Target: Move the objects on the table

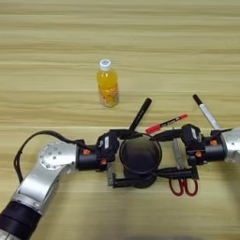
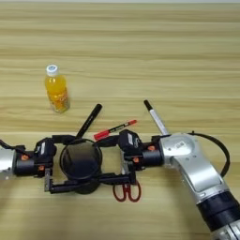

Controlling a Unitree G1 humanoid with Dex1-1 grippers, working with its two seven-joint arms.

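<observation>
Scissors [image 1: 182, 180] blades lie hidden under the right hand [image 1: 176, 154] — only red handles show.

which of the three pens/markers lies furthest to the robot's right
The white black-capped marker. It lies alone at the far right, pointing up-left, its lower end by the right arm. The red pen and the black marker both lie further left, above the black mesh cup.

Thin pale strip [image 2: 140, 1] along the far edge of the view; too narrow to identify
</observation>
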